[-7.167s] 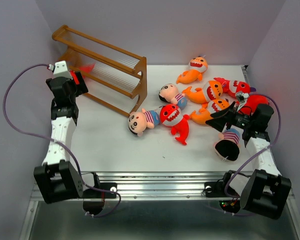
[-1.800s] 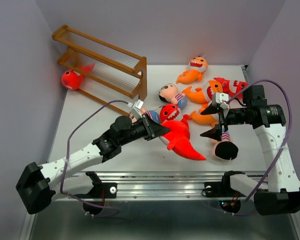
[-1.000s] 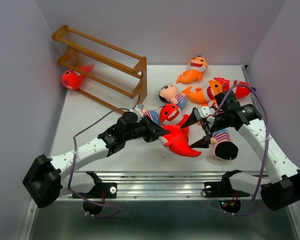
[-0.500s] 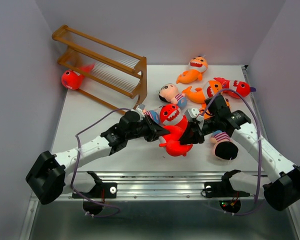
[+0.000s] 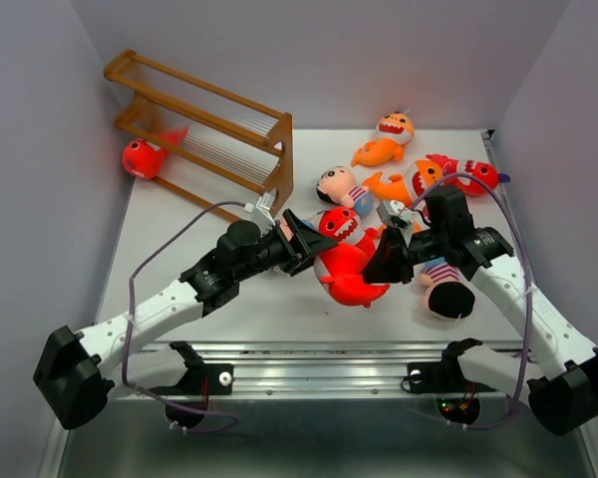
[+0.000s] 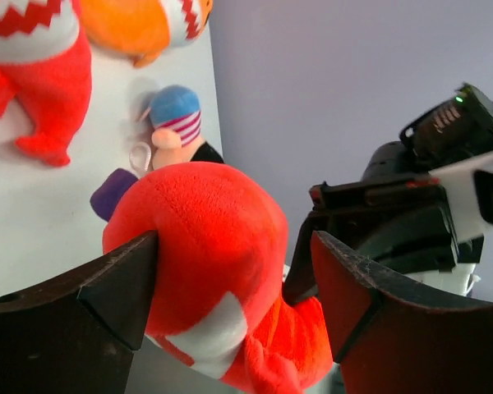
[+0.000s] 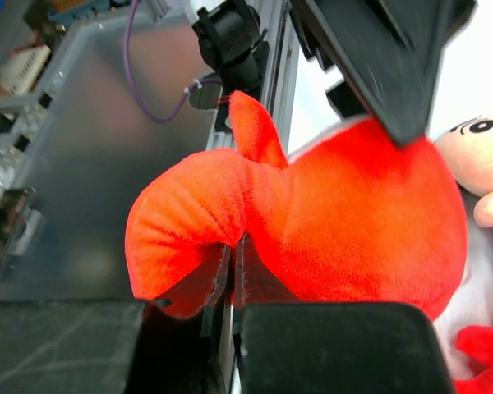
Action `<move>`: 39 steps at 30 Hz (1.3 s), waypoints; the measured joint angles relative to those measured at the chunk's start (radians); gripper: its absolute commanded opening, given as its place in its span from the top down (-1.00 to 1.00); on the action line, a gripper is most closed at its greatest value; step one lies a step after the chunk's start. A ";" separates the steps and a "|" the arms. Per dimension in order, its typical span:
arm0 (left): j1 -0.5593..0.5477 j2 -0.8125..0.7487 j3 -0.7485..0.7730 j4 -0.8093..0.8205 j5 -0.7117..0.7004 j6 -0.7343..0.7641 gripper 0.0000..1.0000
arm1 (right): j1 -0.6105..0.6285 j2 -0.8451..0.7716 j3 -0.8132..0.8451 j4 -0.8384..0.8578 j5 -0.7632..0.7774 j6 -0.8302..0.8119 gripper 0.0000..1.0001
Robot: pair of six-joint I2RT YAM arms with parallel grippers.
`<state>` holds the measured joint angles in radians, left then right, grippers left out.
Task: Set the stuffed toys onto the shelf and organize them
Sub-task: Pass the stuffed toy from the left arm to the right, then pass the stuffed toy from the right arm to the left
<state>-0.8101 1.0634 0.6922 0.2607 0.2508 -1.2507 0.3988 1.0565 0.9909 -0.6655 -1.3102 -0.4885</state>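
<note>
A red shark [image 5: 347, 271] hangs between my two grippers over the table's middle. My right gripper [image 5: 381, 261] is shut on a fold of its tail [image 7: 189, 222], the jaws [image 7: 234, 258] pinched tight on the plush. My left gripper [image 5: 307, 249] stands open around the shark's body [image 6: 205, 238]; one finger [image 6: 119, 287] touches it, and the other finger [image 6: 353, 287] stands apart. The brown shelf [image 5: 209, 129] stands at the back left with a red shark [image 5: 143, 157] at its left end. Several more stuffed toys lie to the right.
Loose toys lie close by: a red shark [image 5: 339, 224], a boy [image 5: 339, 185], orange sharks [image 5: 384, 139] [image 5: 404, 186], a red shark [image 5: 465, 171] and a black-haired boy [image 5: 448, 291] under the right arm. Walls close in on both sides.
The right gripper came in open and shut on the shark's tail. The left gripper, shut on the shark before, has opened and drawn back slightly to the left.
</note>
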 measured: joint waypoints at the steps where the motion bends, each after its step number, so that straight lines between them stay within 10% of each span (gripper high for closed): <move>1: 0.000 -0.026 0.007 -0.010 -0.018 0.024 -0.70 | -0.008 0.002 0.002 0.001 -0.006 0.021 0.99; 18: -0.032 -0.379 0.156 -0.132 -0.264 0.718 -0.97 | -0.157 0.116 0.192 0.085 0.005 0.511 0.99; 39: -0.353 -0.082 0.126 -0.034 -0.563 1.071 -0.98 | -0.346 0.162 0.243 0.229 0.361 1.194 0.99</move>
<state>-1.1633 0.9813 0.8181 0.2264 -0.3126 -0.1795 0.0528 1.2186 1.2339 -0.4370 -0.9493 0.7059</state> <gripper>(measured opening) 0.986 0.034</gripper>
